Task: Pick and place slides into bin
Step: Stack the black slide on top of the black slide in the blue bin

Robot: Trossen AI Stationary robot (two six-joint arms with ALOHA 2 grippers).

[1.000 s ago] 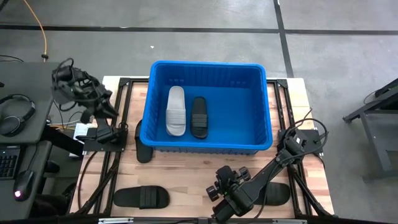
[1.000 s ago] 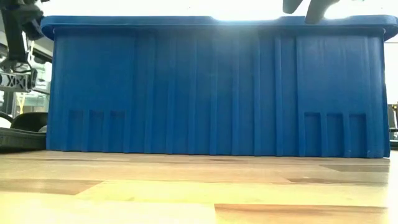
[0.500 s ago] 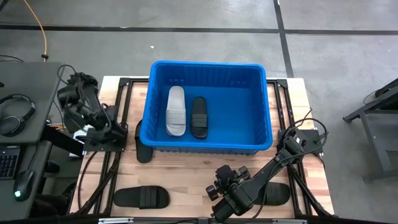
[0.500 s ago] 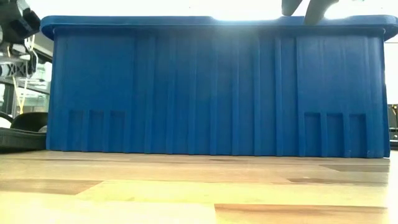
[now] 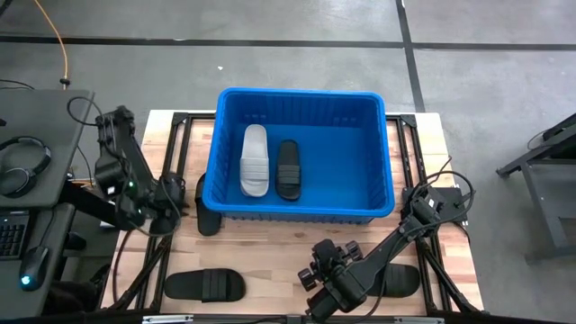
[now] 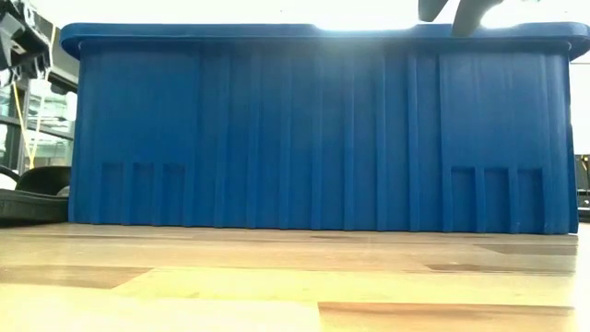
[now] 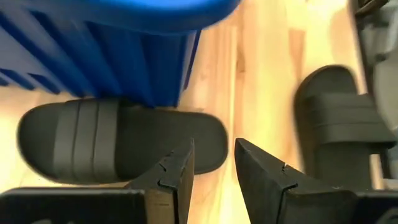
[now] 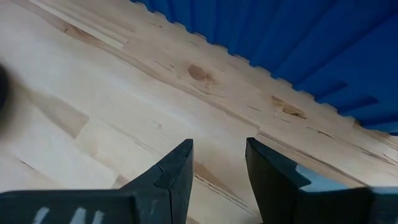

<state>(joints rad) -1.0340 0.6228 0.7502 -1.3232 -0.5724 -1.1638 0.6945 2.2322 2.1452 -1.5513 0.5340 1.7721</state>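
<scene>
Left gripper fingers narrowly apart, empty, above black slide beside bin. Right gripper fingers parted, empty, over surface.

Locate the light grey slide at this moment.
In the high view, the light grey slide lies inside the blue bin, left of centre, with a black slide beside it on its right.

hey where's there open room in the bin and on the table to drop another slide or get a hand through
The blue bin is bare across its right half; a grey slide and black slide lie side by side left of centre. On the table, open wood lies between the front-left black slide and the right hand. It is crowded at the bin's left front corner, where the left hand hovers by a slide.
</scene>
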